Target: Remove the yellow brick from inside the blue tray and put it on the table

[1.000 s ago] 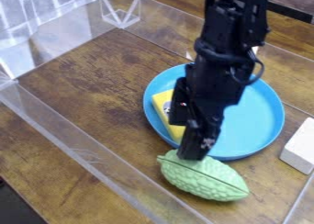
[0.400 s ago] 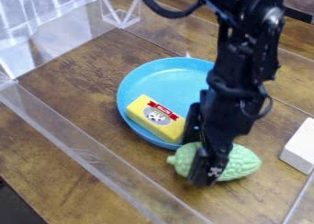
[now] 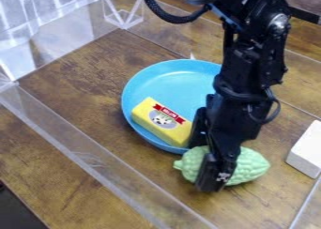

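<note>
While the black robot arm hangs over the near right part of the table [image 3: 75, 92], its gripper [image 3: 213, 176] points straight down over a green ribbed gourd-shaped object [image 3: 245, 165]; the fingers are dark against the arm, and the jaws appear spread, holding nothing. Compared with a second ago, the gripper has dropped lower and the blue tray has shifted left, so that the yellow brick [image 3: 160, 121], earlier mostly hidden behind the arm, now shows its white label in full. It lies up and to the left of the gripper, just beside it, resting inside the blue tray [image 3: 175, 83] against the tray's near rim. That suggests the grasp has not begun and the gripper is lined up nearer the gourd than the brick, so it likely needs to shift left. Counted: one yellow brick, one blue tray, one green gourd, and one white block [image 3: 306, 150] at the right edge.
</note>
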Motion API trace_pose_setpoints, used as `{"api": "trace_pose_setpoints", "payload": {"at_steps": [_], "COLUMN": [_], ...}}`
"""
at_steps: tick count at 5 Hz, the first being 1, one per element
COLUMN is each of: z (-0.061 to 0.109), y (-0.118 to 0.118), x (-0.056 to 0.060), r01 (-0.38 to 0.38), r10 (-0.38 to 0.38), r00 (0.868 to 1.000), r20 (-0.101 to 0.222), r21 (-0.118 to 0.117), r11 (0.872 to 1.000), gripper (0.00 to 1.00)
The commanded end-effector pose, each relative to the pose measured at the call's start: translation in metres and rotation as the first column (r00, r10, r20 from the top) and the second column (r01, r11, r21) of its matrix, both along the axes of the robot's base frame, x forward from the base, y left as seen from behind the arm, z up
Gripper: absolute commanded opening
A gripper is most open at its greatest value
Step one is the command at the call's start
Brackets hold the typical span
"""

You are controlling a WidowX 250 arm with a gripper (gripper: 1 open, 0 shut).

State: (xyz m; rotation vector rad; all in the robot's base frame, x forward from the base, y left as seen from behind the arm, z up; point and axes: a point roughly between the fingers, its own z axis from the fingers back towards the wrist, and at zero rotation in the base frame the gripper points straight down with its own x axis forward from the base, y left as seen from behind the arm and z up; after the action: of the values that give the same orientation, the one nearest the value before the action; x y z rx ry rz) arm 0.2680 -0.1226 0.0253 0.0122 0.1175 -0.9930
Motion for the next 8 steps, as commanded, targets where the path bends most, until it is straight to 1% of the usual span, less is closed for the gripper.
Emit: {"api": "trace_pose_setpoints", "payload": {"at_steps": [1, 2, 3, 8], "z": [-0.004, -0.009, -0.013, 0.012], "y": [0.0, -0.002, -0.003, 0.008], "x": [0.005, 0.007, 0.01, 0.012], "r01": [0.007, 0.005, 0.003, -0.057], "r10": [-0.007, -0.004, -0.002, 0.058], "r00": [1.0, 1.0, 1.0, 0.996], "r20": [0.021, 0.024, 0.025, 0.069], "r21": [-0.026, -0.04, -0.049, -0.008], "r11": [1.0, 0.999, 0.999, 0.998], "gripper": [1.0, 1.0, 1.0, 1.0]}}
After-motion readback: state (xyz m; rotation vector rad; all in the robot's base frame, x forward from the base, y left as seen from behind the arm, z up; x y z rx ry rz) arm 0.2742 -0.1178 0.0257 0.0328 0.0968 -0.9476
